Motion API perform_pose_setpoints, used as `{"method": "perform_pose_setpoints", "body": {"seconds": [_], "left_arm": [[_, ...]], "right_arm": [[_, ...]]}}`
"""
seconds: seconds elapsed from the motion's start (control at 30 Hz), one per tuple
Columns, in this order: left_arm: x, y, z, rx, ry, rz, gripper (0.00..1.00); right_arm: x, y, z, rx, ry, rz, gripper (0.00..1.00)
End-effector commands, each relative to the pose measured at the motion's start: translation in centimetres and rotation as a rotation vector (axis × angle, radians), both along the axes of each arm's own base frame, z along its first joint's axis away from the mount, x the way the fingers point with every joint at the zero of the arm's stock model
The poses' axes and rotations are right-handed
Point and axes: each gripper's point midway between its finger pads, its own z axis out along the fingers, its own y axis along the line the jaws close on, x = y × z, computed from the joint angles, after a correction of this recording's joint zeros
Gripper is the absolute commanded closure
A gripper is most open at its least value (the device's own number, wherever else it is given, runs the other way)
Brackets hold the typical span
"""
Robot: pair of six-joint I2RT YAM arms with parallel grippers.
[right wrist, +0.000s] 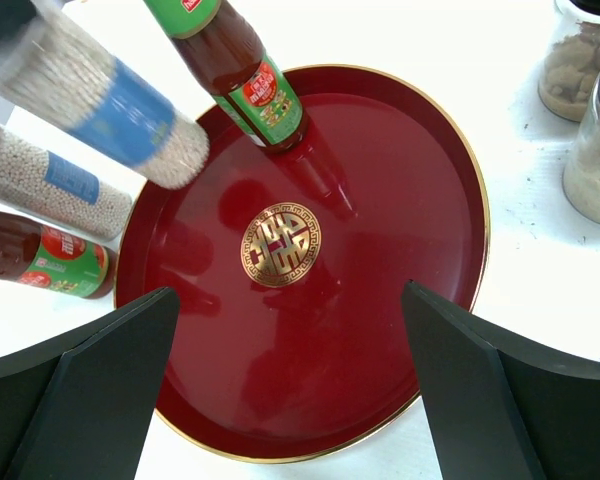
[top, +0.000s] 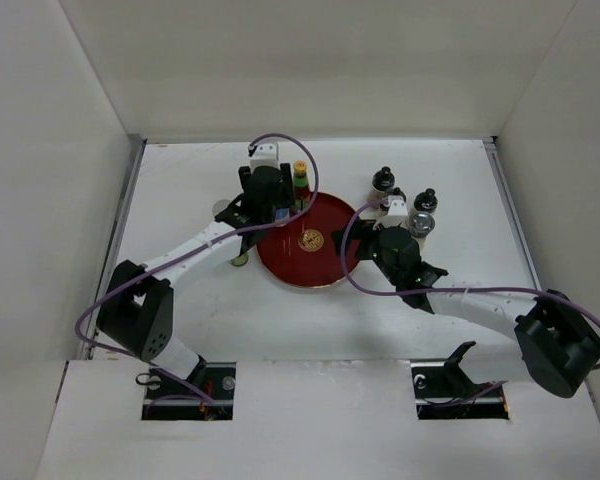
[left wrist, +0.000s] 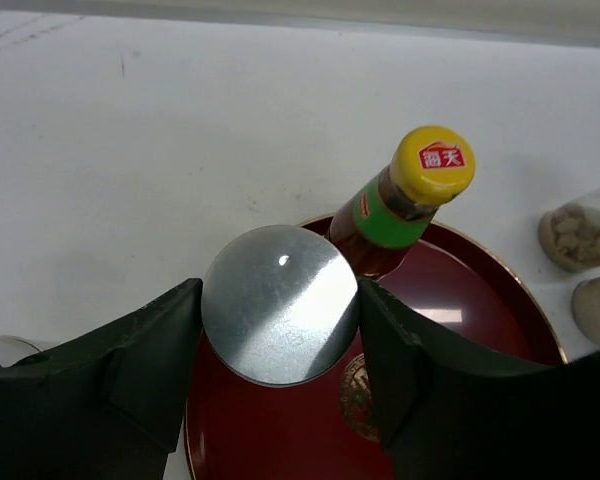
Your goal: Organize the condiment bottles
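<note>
Jaws of the left gripper [left wrist: 280, 300] were clamped on a silver-lidded shaker [right wrist: 110, 105], holding it over the edge of the red plate [right wrist: 380, 330], just beside a yellow-capped bottle [left wrist: 405, 200] standing there. Jaws of the right gripper [right wrist: 288, 290] were wide apart, holding nothing. It looked like the putting-down step. Next, the shaker needed lowering straight down without bumping the bottle.
</note>
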Motion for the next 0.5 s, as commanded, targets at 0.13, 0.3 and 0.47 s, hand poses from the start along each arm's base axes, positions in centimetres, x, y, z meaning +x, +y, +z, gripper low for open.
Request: {"method": "perform_pose_setpoints", "body": {"seconds": [0.13,0.3,0.47], "left_arm": [[0.9,-2.0,0.6,-0.089,-0.055,-0.032,0.67],[1.2,-2.2,-0.7,-0.088,-0.040,-0.029,0.57],[0.9,-2.2,-1.0,-0.079,-0.036,-0.030,0.30]], "right_arm": [[0.6,0.1,2.1,0.054,-0.049,-0.009,0.00],[0.5,0.1,2.3,0.057,-0.054,-0.007,0.00],[0.5,0.1,2.4,0.059,-0.057,-0.007,0.00]]}}
